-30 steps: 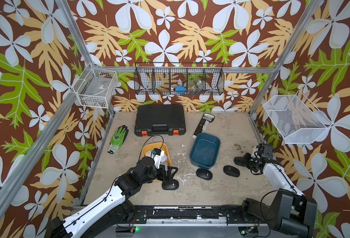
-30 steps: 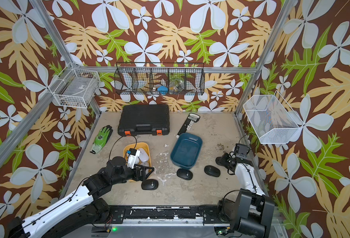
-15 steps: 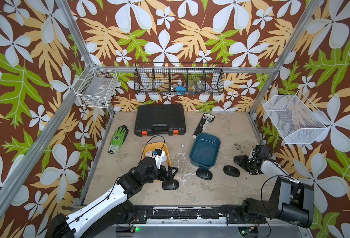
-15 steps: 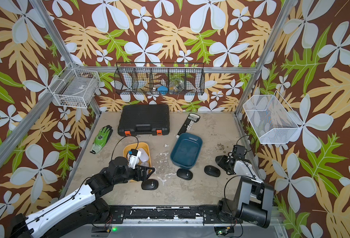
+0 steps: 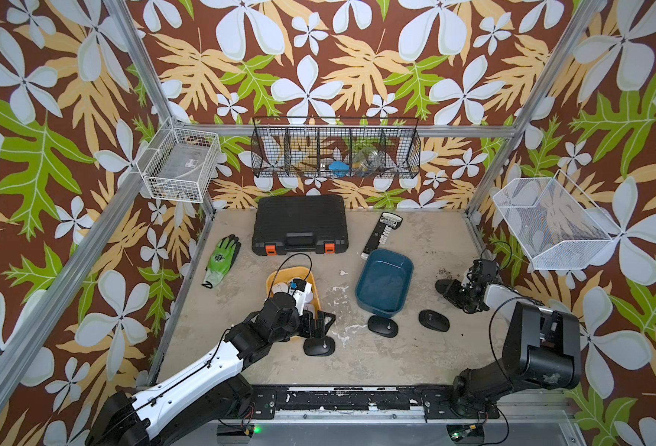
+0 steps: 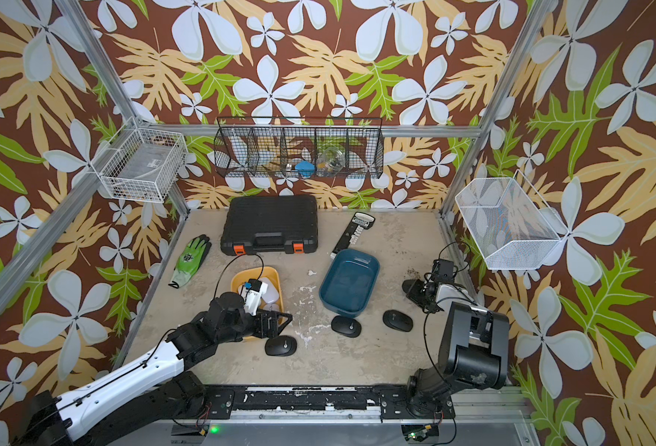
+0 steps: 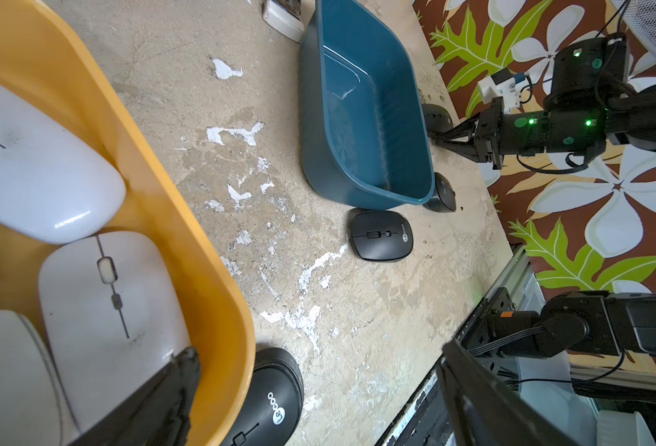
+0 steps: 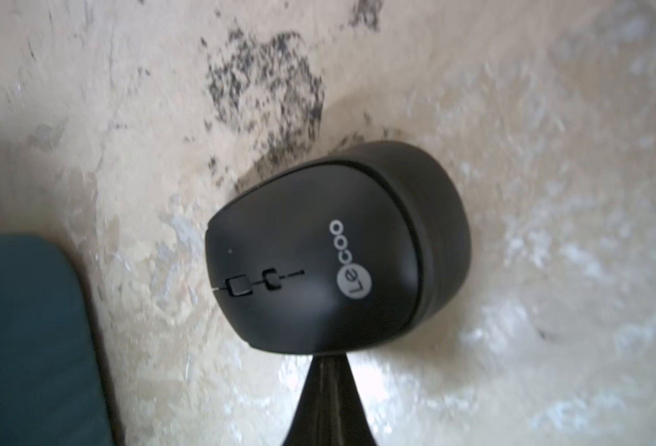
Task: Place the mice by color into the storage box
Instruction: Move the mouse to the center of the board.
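Observation:
Several white mice point(image 7: 110, 301) lie in the yellow storage box point(image 5: 271, 278). The blue storage box point(image 5: 384, 281) holds nothing. My left gripper point(image 7: 318, 386) is open, low over a black mouse point(image 5: 319, 346) beside the yellow box's near end. Two black mice point(image 5: 383, 326) point(image 5: 433, 320) lie in front of the blue box. At the right wall my right gripper point(image 8: 328, 359) is shut and empty. Its tip touches the side of another black mouse point(image 8: 318, 251), which both top views show point(image 6: 409, 286).
A closed black case point(image 5: 299, 224) and a long black-and-white remote-like device point(image 5: 380, 235) lie at the back. A green glove point(image 5: 222, 258) is at the left. Wire baskets point(image 5: 181, 170) point(image 5: 546, 228) hang on the side walls. The right arm's base link point(image 5: 538, 347) stands at the front right.
The right arm has swung its elbow toward the back, while its shut gripper has stayed by the far-right black mouse. The left arm has hardly moved.

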`<state>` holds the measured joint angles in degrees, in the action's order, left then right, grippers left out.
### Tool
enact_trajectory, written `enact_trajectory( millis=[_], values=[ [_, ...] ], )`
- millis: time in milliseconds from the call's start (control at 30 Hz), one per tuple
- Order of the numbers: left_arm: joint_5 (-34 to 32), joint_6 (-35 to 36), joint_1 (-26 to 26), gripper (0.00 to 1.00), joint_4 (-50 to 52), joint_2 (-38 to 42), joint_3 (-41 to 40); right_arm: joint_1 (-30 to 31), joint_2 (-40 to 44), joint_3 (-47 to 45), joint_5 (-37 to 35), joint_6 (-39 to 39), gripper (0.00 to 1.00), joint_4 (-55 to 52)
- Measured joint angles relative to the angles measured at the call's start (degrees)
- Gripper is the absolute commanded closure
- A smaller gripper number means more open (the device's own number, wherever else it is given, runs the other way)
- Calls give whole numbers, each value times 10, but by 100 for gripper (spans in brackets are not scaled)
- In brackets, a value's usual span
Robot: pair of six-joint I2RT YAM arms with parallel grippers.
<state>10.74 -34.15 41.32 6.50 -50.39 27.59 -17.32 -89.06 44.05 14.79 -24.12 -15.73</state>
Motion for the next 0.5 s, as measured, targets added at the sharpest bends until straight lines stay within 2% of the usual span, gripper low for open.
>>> enact_trajectory(
  millis=[300, 500],
  values=[
    [-2, 0, 0, 0, -9, -14, 0, 19, -52, 59, 16, 4, 100, 10],
    [-2, 0, 0, 0, -9, -13, 0, 49, 13, 75, 24, 7, 100, 8]
  ],
)
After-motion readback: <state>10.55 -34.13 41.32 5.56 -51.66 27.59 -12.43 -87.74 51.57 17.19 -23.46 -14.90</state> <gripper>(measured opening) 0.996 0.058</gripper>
